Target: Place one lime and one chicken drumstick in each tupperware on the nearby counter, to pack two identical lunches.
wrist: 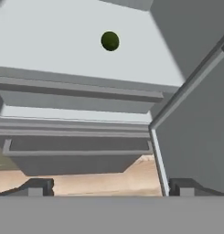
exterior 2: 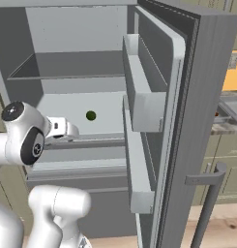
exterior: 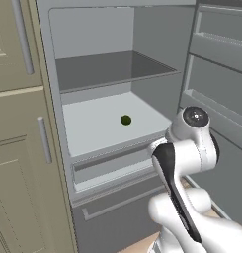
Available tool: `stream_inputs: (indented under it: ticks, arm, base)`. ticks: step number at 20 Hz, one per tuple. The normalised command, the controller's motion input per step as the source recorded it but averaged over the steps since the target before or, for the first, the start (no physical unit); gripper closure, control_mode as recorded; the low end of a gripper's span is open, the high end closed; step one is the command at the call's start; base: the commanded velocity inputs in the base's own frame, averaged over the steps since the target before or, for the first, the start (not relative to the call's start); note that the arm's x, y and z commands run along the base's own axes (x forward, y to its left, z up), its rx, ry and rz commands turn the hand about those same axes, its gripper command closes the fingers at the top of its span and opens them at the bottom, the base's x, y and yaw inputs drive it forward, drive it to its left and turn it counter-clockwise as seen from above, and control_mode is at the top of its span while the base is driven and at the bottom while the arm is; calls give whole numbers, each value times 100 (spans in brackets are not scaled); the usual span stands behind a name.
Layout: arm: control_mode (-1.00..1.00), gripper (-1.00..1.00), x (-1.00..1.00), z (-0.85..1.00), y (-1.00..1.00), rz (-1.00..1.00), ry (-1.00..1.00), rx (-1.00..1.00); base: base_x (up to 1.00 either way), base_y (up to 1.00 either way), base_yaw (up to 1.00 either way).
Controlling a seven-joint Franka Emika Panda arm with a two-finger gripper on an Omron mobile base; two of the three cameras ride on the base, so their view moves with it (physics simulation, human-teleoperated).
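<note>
Green, one lime (exterior: 125,119) sits on the fridge shelf (exterior: 93,133); gripper (wrist: 111,187) spread wide, empty.

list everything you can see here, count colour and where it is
lime: one, dark green, alone on the pale lower shelf of the open fridge, toward the middle
fridge: one, grey inside, standing open straight ahead of the robot
fridge shelves: two, a darker grey upper one and a pale lower one
drawer: one, grey, under the lower shelf
fridge door: one, grey, swung open to the right, with two grey bins on its inner side and a grey bar handle
cabinets: beige, panelled, with silver bar handles, left of the fridge
floor: tan wood, below the fridge
gripper: one, dark fingertips, open, holding nothing, pointed at the fridge front
arm: one, white with dark joints
</note>
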Motion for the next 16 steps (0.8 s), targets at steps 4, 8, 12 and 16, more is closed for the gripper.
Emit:
stream_inputs:
  ticks: [4, 8, 12, 16]
  arm:
    - [-100, -100, 25, 0, 3, 0, -22, 8]
    - [-100, -100, 11, 0, 0, 1, -7, 16]
    - [-100, -100, 21, 0, 1, 4, 0, 18]
    - [-100, -100, 39, 0, 13, 4, 0, 4]
  base:
    - [0, 0, 0]
    - [0, 0, 0]
    - [0, 0, 0]
    - [0, 0, 0]
